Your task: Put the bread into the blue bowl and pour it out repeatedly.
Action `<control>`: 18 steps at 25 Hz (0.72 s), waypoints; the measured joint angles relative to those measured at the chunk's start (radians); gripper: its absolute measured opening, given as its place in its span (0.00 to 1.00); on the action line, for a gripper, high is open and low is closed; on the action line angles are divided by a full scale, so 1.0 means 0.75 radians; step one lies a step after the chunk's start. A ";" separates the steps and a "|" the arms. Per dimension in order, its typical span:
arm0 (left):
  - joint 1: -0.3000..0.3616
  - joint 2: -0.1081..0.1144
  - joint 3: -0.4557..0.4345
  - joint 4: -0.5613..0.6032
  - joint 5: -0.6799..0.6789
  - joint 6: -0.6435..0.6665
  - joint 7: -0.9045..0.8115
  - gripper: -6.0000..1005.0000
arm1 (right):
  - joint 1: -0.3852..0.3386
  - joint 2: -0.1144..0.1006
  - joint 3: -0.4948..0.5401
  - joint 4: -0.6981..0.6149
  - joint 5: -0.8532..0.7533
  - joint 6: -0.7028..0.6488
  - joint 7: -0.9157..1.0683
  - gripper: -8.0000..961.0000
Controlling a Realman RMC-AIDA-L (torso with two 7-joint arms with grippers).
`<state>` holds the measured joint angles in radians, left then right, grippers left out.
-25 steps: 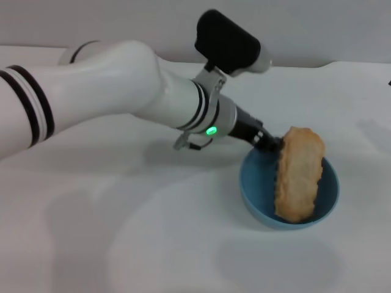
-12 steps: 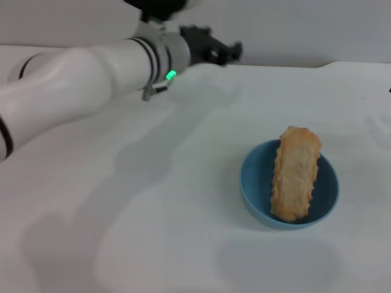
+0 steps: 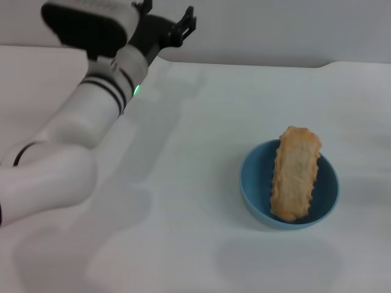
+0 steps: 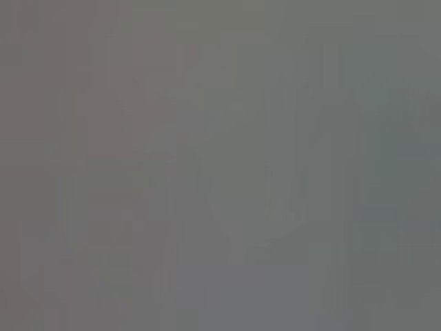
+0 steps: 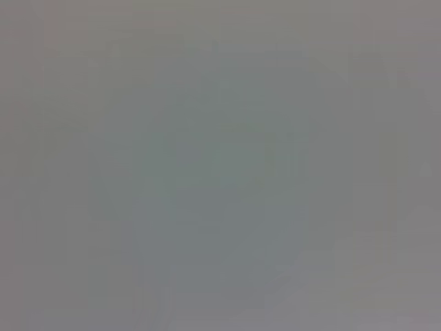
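Left gripper (image 3: 173, 19) hangs raised, fingers spread wide and empty, well apart from the bowl (image 3: 252, 183) on the worktop (image 3: 195, 122). Bread (image 3: 295, 173) leans inside the bowl: placing looks done.

Left arm raised and reaching away from me, end effector empty

My left arm comes in from the lower left of the head view, bends at the elbow and rises toward the far side, its wrist band showing a green light. The left end effector (image 3: 165, 23) is up at the top of that view with its dark fingers (image 3: 187, 18) spread apart and nothing between them (both wrist views show me only flat grey). I can't see my right arm anywhere.
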<state>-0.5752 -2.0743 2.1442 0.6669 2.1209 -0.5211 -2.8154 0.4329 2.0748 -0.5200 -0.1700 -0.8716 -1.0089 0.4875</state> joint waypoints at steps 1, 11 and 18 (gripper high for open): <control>0.000 0.000 0.014 -0.024 0.000 -0.020 -0.030 0.82 | -0.006 0.000 0.000 0.032 0.054 -0.005 -0.021 0.54; 0.057 -0.004 0.168 -0.096 -0.023 -0.165 -0.080 0.82 | -0.031 0.003 0.000 0.087 0.070 -0.006 -0.023 0.54; 0.055 -0.003 0.203 -0.100 -0.023 -0.161 -0.081 0.82 | -0.035 0.003 0.000 0.090 0.072 -0.007 -0.023 0.54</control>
<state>-0.5337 -2.0769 2.2966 0.5916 2.1036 -0.6422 -2.8765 0.4067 2.0772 -0.5200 -0.1026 -0.8175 -1.0138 0.4706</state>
